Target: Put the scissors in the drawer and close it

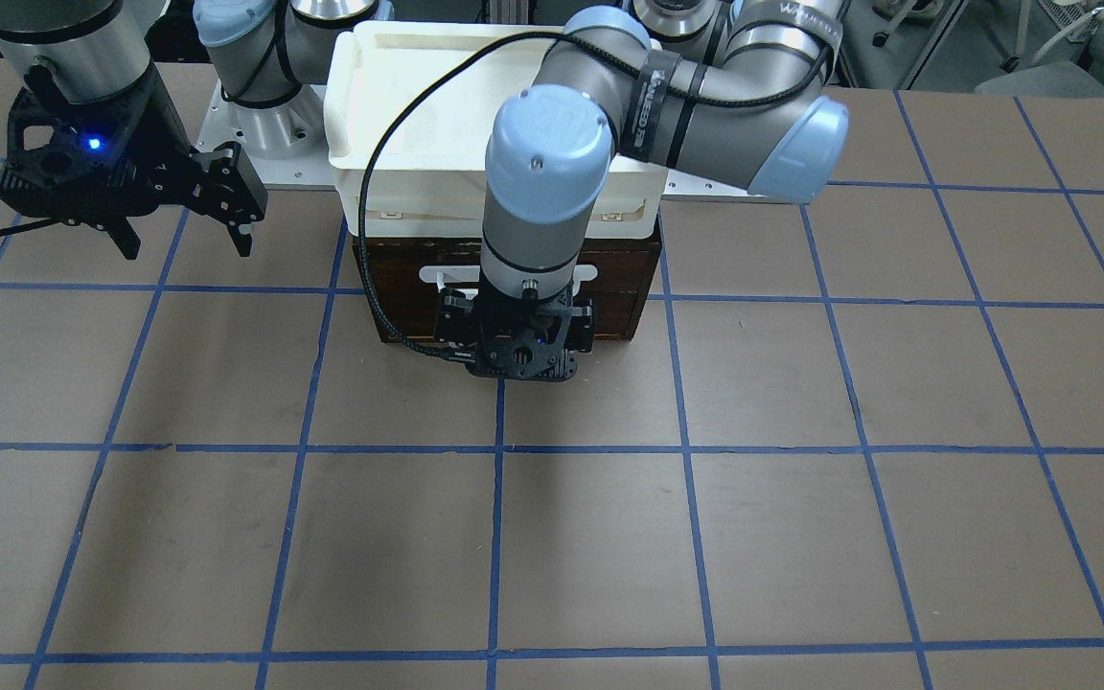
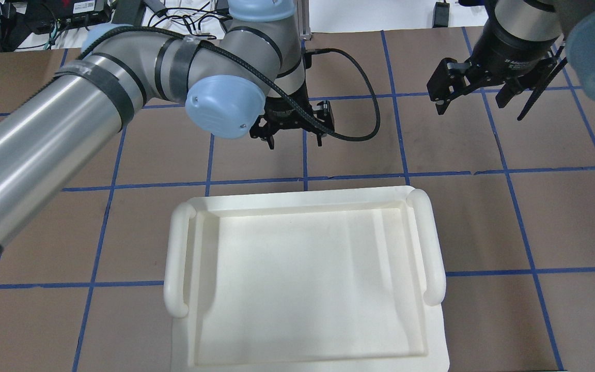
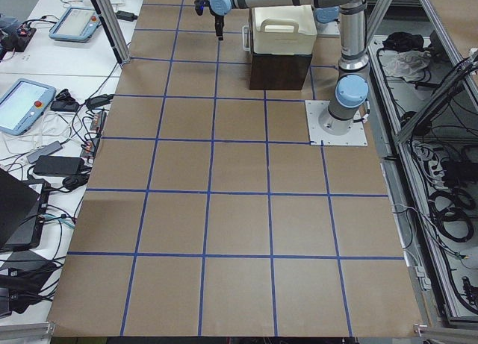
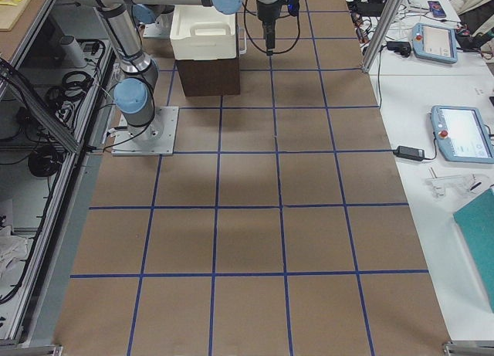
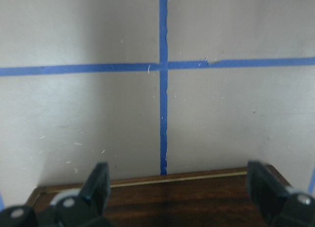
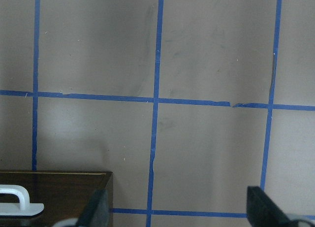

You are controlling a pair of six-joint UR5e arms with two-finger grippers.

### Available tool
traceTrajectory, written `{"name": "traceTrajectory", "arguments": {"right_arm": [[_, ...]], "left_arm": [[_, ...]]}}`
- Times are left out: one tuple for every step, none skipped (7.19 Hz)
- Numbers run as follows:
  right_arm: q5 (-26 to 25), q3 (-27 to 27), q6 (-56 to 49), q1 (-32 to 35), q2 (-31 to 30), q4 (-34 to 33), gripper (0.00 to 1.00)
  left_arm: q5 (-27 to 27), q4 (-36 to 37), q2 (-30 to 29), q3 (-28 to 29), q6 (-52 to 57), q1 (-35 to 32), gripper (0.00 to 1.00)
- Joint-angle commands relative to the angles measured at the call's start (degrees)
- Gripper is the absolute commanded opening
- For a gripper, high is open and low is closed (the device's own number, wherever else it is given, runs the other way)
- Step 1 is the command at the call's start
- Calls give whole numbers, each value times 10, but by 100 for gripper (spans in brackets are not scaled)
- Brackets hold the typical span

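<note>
The drawer sits in a dark brown wooden box under a white tray; its white bar handle shows partly. No pale interior shows, so it looks pushed in. The scissors are in no view. My left gripper hangs at the drawer front, pointing down. Its fingers stand wide apart and empty over the dark wood edge. It also shows in the overhead view. My right gripper is open and empty, off to the box's side above the table; its wrist view catches the handle's end.
A large white plastic tray rests on top of the box and hides it from overhead. The brown table has a grid of blue tape lines. A black cable loops from the left wrist. The right arm's base plate stands beside the box.
</note>
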Motion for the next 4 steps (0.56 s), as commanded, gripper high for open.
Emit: {"name": "traceTrajectory", "arguments": {"right_arm": [[0,0,-1,0,0,0,100],[0,0,-7,0,0,0,100],[0,0,-7,0,1,0,100],[-1,0,-7,0,1,0,100]], "left_arm": [[9,-65,87,6,3,18,100],[8,-115,128,4,16,68,100],[6,-149,158,5,116,123,100],[-5,-166,175,10,142,163,100]]}}
